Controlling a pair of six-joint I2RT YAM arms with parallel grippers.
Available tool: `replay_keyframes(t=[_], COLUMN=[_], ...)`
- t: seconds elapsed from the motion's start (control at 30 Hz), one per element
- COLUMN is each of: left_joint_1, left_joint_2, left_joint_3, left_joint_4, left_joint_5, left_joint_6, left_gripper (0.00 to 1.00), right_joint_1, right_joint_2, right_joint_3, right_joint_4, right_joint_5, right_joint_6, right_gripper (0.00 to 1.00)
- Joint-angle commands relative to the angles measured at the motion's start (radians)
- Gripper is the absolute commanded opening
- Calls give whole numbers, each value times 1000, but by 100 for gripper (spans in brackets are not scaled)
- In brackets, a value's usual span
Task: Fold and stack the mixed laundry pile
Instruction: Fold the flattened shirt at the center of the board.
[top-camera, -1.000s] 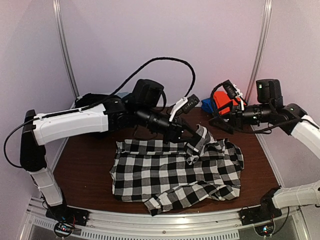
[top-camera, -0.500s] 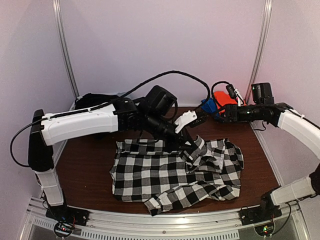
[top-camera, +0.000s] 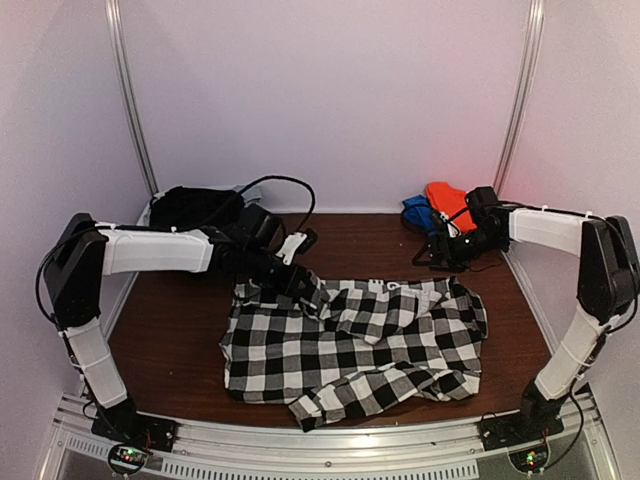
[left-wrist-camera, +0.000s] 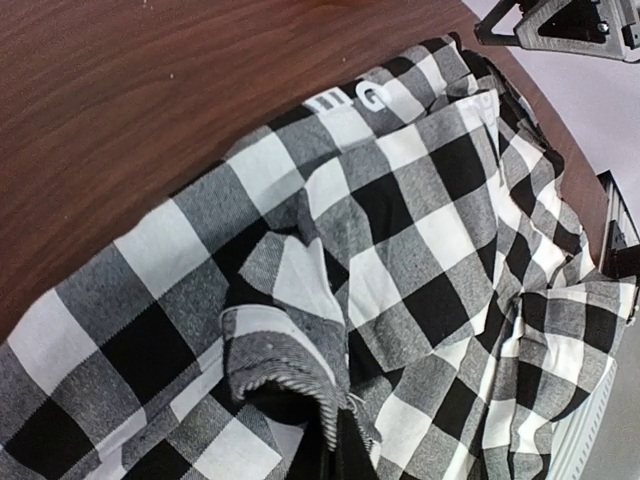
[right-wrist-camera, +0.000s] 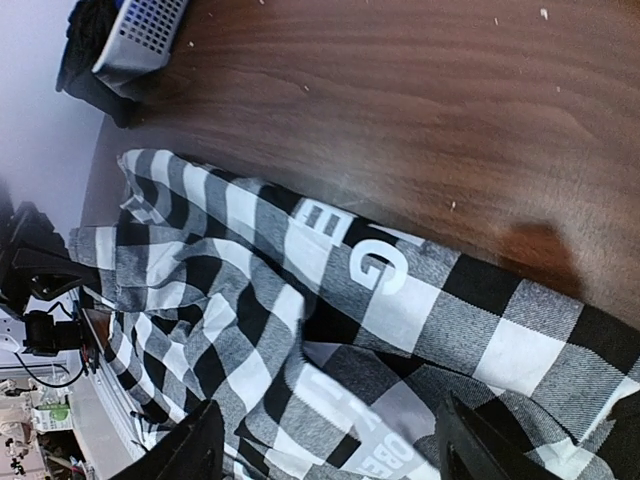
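Top view looks down from behind; both wrist views hover close over the shirt (top-camera: 350, 350), which all 3 share.

shirt (top-camera: 355, 345) mid table (top-camera: 170, 340), basket (right-wrist-camera: 140, 35) rear l corner

Left arm (top-camera: 150, 250) stretched low toward the right, left hand (top-camera: 308, 288) pinched closed on a fold of checked shirt (top-camera: 350, 350), right arm (top-camera: 545, 228) bent inward at the elbow, right hand (top-camera: 440, 252) low, fingers (right-wrist-camera: 190, 445) spread wide, holding nothing
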Motion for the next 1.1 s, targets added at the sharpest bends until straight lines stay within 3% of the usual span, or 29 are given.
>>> replay_keyframes(t=[0.0, 0.3, 0.5, 0.53, 0.63, 0.8, 0.93, 1.07], left_joint_1=[10, 15, 35, 38, 38, 56, 103, 167], left_joint_2=[-33, -34, -38, -36, -42, -123, -136, -53], left_joint_3=[-77, -122, -107, -102, -76, -57, -26, 19], left_joint_4=[125, 120, -29, -49, -117, -182, -152, -173], left_joint_5=[-16, -103, -307, -315, -320, -420, -349, -201], left_joint_6=[-68, -80, -82, -74, -42, -32, -34, -47], left_gripper=[0, 0, 0, 2, 23, 50, 54, 42], right_joint_1=[-5, -4, -5, -5, -6, -3, 32, 81], right_joint_2=[82, 139, 91, 91, 73, 2, -31, 15], right_joint_3=[-11, -8, 18, 28, 55, 86, 55, 54], right_joint_4=[-19, -84, -130, -144, -172, -213, -179, -164], right_joint_5=[-4, 95, 182, 193, 226, 201, 91, 41], right_joint_6=[-16, -73, -84, -87, -84, -78, -41, -29], right_gripper=[71, 67, 67, 67, 67, 67, 67, 65])
